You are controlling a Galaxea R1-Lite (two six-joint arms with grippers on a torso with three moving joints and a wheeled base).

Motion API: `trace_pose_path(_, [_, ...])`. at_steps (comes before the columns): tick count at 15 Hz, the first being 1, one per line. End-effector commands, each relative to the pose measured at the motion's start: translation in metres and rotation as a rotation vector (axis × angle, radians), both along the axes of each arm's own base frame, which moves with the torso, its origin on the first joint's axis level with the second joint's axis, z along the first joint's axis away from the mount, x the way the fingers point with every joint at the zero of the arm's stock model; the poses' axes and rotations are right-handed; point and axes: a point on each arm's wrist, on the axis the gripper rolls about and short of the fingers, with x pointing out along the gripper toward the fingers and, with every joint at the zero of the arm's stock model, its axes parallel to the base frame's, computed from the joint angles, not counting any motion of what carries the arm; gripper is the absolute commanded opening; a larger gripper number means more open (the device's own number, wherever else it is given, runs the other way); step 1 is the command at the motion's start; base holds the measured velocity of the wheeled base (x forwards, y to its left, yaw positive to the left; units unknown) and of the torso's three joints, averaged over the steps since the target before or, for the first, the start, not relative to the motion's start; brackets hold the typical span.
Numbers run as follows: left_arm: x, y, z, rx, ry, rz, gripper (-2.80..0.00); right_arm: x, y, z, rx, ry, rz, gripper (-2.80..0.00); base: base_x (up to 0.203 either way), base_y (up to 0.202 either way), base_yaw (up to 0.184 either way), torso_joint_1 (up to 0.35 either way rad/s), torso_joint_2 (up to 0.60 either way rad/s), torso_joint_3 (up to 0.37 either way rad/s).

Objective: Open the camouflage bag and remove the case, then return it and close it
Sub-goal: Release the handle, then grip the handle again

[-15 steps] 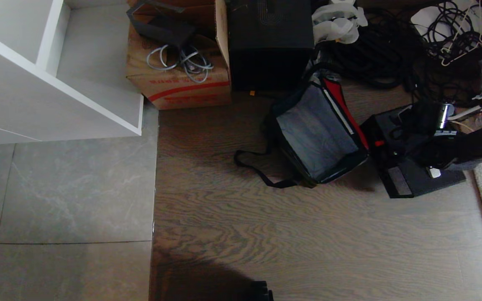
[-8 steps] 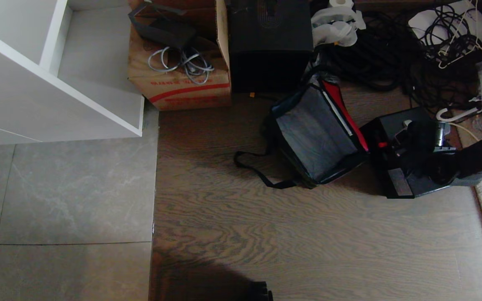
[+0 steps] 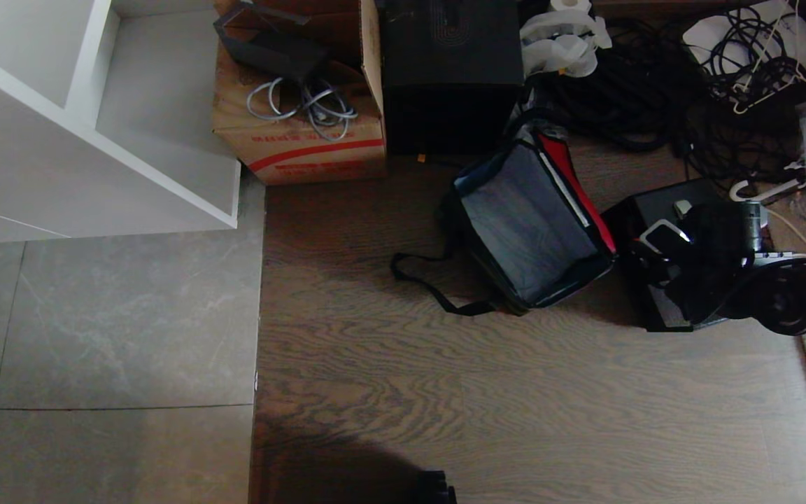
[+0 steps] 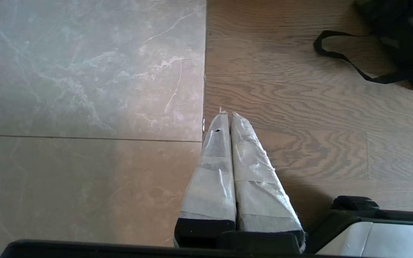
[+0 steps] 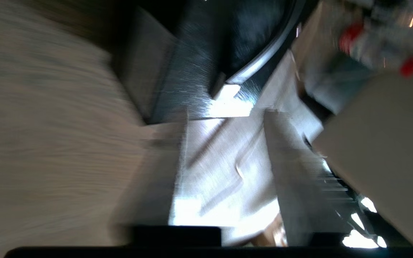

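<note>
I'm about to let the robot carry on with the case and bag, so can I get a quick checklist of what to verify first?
1. Bag open, mouth facing up, red lining showing: ok.
2. Case out of the bag, on the floor beside its right side: ok.
3. Right pincer above the case: ok.
4. Right pincer gripping the case handle: no; the pincer is partly open and moving while the case stays put.
5. Left pincer shut, over the floor and away from the bag: ok.
6. Shoulder strap lying on the floor left of the bag, away from the case: ok.
</note>
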Motion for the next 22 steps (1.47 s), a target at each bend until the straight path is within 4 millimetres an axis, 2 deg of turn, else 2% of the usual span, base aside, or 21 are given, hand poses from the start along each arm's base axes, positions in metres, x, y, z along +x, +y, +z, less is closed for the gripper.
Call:
trace_pose_path(1, [0.001, 0.0, -0.002, 0.0, 0.009, 0.001, -2.8, -0.051, 0.007, 0.046, 0.031, -0.112, 0.073, -2.8, 0.0, 0.0, 0.0, 0.0, 0.0, 0.0])
trace_pose_path(4, [0.001, 0.0, -0.003, 0.0, 0.01, 0.001, -2.8, -0.116, 0.005, 0.071, 0.06, -0.161, 0.11, -2.8, 0.0, 0.0, 0.0, 0.0, 0.0, 0.0])
trace_pose_path(6, [0.001, 0.0, -0.003, 0.0, 0.009, 0.001, -2.8, -0.171, 0.003, 0.079, 0.118, -0.215, 0.097, -2.8, 0.0, 0.0, 0.0, 0.0, 0.0, 0.0])
trace_pose_path(10, [0.001, 0.0, -0.002, 0.0, 0.009, 0.001, -2.8, -0.277, 0.0, 0.048, 0.437, -0.329, 0.104, -2.8, 0.0, 0.0, 0.0, 0.0, 0.0, 0.0])
trace_pose_path(13, [0.001, 0.0, -0.003, 0.0, 0.009, 0.001, -2.8, -0.33, 0.003, 0.011, 0.737, -0.307, 0.183, -2.8, 0.0, 0.0, 0.0, 0.0, 0.0, 0.0])
trace_pose_path(15, [0.001, 0.0, -0.003, 0.0, 0.01, 0.001, -2.8, -0.351, 0.004, -0.026, 0.814, -0.295, 0.165, -2.8, 0.0, 0.0, 0.0, 0.0, 0.0, 0.0])
trace_pose_path(17, [0.001, 0.0, -0.003, -0.001, 0.009, 0.001, -2.8, -0.356, 0.006, -0.059, 0.86, -0.324, 0.186, -2.8, 0.0, 0.0, 0.0, 0.0, 0.0, 0.0])
trace_pose_path(19, [0.001, 0.0, -0.003, -0.002, 0.01, 0.002, -2.8, -0.35, 0.006, -0.067, 0.868, -0.417, 0.243, -2.8, 0.0, 0.0, 0.0, 0.0, 0.0, 0.0])
trace_pose_path(22, [0.001, 0.0, -0.003, -0.002, 0.009, 0.002, -2.8, -0.35, 0.006, -0.067, 0.924, -0.431, 0.218, -2.8, 0.0, 0.0, 0.0, 0.0, 0.0, 0.0])
